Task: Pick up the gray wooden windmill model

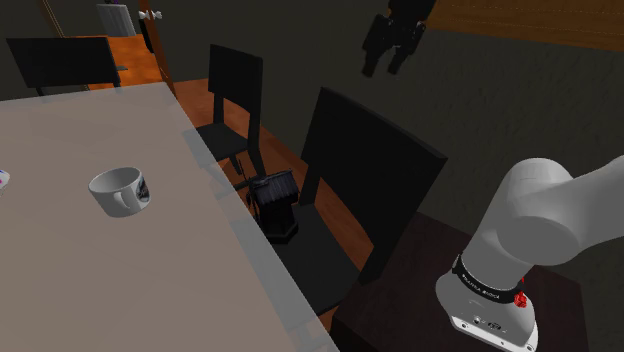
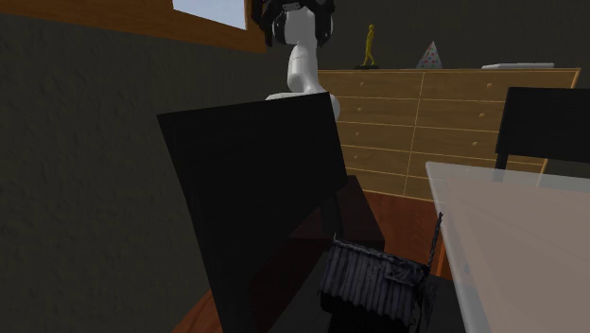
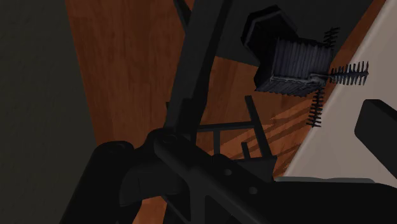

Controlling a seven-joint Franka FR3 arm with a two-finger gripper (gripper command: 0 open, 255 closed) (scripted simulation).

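The windmill model (image 1: 275, 203) is dark grey with ribbed walls and thin black blades. It stands on the seat of a black chair (image 1: 372, 175), just off the table's edge. It appears low in the second exterior view as the windmill (image 2: 372, 276), and in the wrist view as the windmill (image 3: 294, 64), far ahead of the hand. My gripper (image 1: 388, 66) hangs high above and well beyond the chair's back, far from the model. Its two black fingers stand apart with nothing between them.
The pale table (image 1: 100, 290) carries a white mug (image 1: 121, 190) standing upright. A second black chair (image 1: 236, 92) stands farther along the table's edge. A wooden dresser (image 2: 444, 123) lines the wall. The dark stand (image 1: 420, 270) sits beside the chair.
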